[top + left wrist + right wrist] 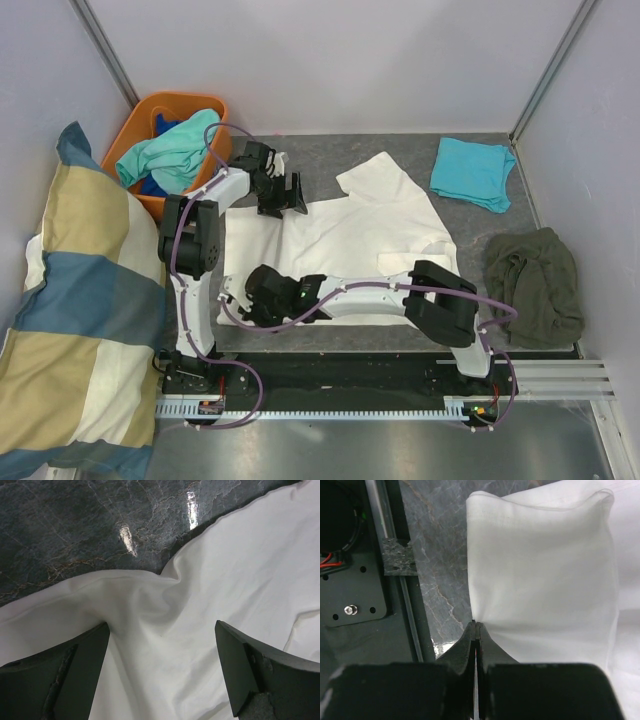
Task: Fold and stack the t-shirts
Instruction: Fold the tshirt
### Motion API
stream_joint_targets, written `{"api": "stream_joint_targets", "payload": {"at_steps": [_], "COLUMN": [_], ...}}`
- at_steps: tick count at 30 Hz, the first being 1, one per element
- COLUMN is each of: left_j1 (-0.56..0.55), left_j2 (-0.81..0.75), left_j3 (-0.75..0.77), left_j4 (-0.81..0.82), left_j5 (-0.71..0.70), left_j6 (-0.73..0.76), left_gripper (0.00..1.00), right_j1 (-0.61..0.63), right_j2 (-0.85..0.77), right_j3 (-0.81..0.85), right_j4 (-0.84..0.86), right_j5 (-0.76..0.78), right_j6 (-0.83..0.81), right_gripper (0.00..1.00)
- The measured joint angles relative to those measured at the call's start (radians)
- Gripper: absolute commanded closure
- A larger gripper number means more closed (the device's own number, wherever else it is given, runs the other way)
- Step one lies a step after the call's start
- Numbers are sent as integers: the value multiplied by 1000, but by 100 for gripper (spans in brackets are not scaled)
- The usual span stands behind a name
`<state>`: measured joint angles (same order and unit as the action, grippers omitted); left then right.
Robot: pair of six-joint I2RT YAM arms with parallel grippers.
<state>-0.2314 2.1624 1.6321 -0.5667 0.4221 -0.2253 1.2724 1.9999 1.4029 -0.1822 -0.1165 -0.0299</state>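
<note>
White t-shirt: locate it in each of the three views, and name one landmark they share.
Top external: white t-shirt spread across the table's middle.
Left wrist: white t-shirt fills the lower right, rumpled between the open left fingers.
Right wrist: white t-shirt lies folded at upper right, its corner pinched by the shut right fingers.
Shared landmark: the grey marbled tabletop beside the cloth.

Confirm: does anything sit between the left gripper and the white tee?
Nothing visible does. The left gripper is open directly over a bunched fold at the far edge of the white tee, with only bare fabric between its fingers. The right gripper is shut on the tee's near edge, clear of that spot.
</note>
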Motion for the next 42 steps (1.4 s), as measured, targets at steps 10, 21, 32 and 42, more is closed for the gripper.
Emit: {"api": "stream_joint_targets", "payload": {"at_steps": [10,21,32,42], "left_j1": [0,0,4,21], "left_j2": [4,4,-23,-410], "left_j3": [7,10,7,-203], "left_j4": [-8,-12,-11,69], "left_j5": [2,-2,-68,-158], "left_j6": [5,13,37,37], "left_gripper": [5,4,0,0], "right_j1": [32,54,-392,-735], "right_j2": [8,-77,-343,16], "right_j3": [12,-62,-238,45], "right_j4": [-39,-37,87,24], "right_j5": [-11,50,239,222], "right_j6": [-1,18,166,225], "right_gripper": [63,39,32,32]}}
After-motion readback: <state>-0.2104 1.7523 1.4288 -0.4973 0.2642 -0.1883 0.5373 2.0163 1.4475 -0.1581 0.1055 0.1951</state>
